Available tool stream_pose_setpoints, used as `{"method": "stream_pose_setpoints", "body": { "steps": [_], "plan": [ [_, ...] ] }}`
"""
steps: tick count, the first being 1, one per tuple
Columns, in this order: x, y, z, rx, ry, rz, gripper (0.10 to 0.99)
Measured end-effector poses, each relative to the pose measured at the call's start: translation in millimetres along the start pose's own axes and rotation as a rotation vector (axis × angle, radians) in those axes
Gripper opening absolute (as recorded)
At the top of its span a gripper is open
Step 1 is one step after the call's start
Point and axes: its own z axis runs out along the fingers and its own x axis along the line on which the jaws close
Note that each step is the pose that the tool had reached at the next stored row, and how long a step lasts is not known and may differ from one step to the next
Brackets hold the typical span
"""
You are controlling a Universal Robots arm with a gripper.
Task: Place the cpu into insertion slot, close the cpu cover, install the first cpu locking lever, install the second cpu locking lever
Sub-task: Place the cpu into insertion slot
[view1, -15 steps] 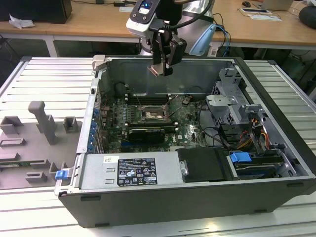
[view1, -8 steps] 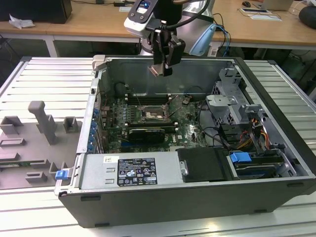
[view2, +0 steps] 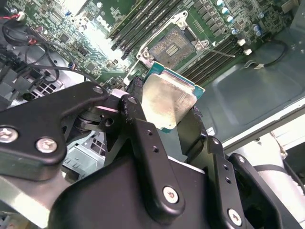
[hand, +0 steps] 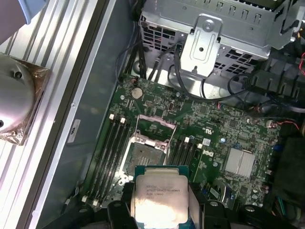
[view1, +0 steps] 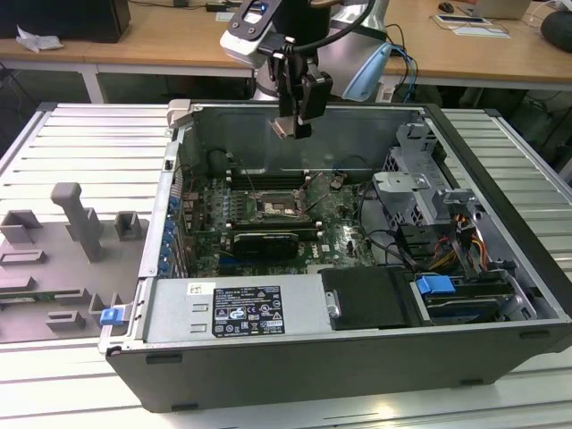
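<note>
Cpu (hand: 159,198) clamped edge to edge in gripper (view1: 295,123), held high above the open case (view1: 357,357).
Slot (view1: 275,208) lies bare at about 6 o'clock from the gripper in the exterior view, well apart; cover (hand: 153,125) stands open just beside it. One cpu, one slot, one cover.

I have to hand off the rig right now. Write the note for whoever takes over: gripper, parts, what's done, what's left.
The gripper is shut on the cpu, holding it in the air above the open computer case.
The insertion slot is empty, below the cpu and apart from it.
The cpu cover stands swung open.
Done: cpu in grasp, over the motherboard.
Left: cpu not yet seated, cover not yet closed, neither locking lever latched down.
</note>
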Motion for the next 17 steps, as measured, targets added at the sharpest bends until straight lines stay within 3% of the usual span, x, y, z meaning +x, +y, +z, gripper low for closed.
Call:
{"method": "stream_pose_setpoints", "body": {
  "steps": [17],
  "plan": [
    [0.0, -0.2, 1.6, -0.003, -0.0141, 0.157, 0.533]
  ]
}}
